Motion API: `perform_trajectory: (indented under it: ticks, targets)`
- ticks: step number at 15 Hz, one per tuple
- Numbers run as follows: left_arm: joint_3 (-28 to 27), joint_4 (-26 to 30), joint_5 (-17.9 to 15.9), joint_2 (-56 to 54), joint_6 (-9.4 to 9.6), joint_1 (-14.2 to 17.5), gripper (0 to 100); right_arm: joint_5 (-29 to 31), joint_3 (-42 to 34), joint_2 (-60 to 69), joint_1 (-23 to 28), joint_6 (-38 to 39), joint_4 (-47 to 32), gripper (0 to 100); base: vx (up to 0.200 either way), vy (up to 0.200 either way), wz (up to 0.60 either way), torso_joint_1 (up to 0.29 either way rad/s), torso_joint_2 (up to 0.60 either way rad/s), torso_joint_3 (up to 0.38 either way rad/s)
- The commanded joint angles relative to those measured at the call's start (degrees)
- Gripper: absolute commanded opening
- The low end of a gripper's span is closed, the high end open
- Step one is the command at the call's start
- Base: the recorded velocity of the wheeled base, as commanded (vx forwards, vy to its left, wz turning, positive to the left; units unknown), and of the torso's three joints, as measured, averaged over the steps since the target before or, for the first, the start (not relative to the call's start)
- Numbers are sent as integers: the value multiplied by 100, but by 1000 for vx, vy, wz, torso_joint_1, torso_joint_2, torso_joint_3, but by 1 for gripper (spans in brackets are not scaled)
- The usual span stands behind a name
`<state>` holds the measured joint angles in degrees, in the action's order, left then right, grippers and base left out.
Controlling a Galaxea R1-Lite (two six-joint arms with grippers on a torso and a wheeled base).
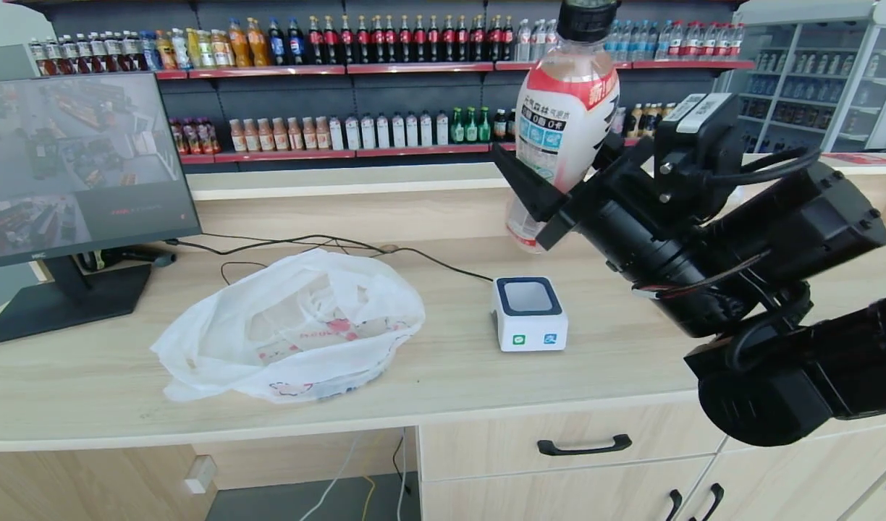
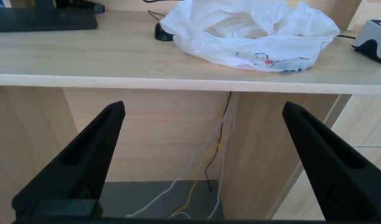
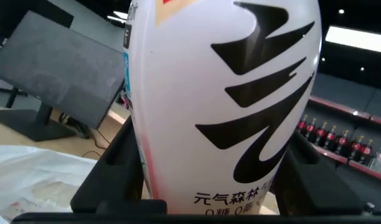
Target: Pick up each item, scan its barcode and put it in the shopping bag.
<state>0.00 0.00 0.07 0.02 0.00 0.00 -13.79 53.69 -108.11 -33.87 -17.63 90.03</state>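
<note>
My right gripper [image 1: 559, 195] is shut on a white drink bottle [image 1: 564, 116] with a black cap and red-and-blue label, held upright high above the counter, up and to the right of the small white barcode scanner [image 1: 530, 313]. In the right wrist view the bottle [image 3: 221, 106] sits between the two black fingers [image 3: 109, 180]. The white plastic shopping bag [image 1: 298, 325] lies open on the wooden counter left of the scanner, with items inside. My left gripper [image 2: 203, 162] stands open below the counter edge, facing the bag [image 2: 253, 34] from the front.
A monitor [image 1: 74, 166] on a black stand sits at the counter's left. Cables [image 1: 327, 242] run behind the bag. Shelves of bottles [image 1: 385, 79] line the back wall. Drawers with black handles [image 1: 584, 445] sit below the counter. More cables [image 2: 206, 168] hang under it.
</note>
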Motion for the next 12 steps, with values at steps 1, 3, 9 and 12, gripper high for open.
perform_trajectory:
  ticks: [1, 3, 9, 12]
  targets:
    - [0, 0, 1, -2, 0, 0, 100, 298, -254, 123, 55, 594, -3, 0, 0, 0, 0, 0, 0, 0]
    - [0, 0, 1, -2, 0, 0, 100, 394, -517, 88, 205, 1042, -3, 0, 0, 0, 0, 0, 0, 0]
    - [0, 0, 1, -2, 0, 0, 100, 1115, -1712, -123, 539, 1930, -3, 0, 0, 0, 0, 0, 0, 0]
    - [0, 0, 1, -2, 0, 0, 100, 1757, -1537, -158, 460, 2220, -3, 0, 0, 0, 0, 0, 0, 0]
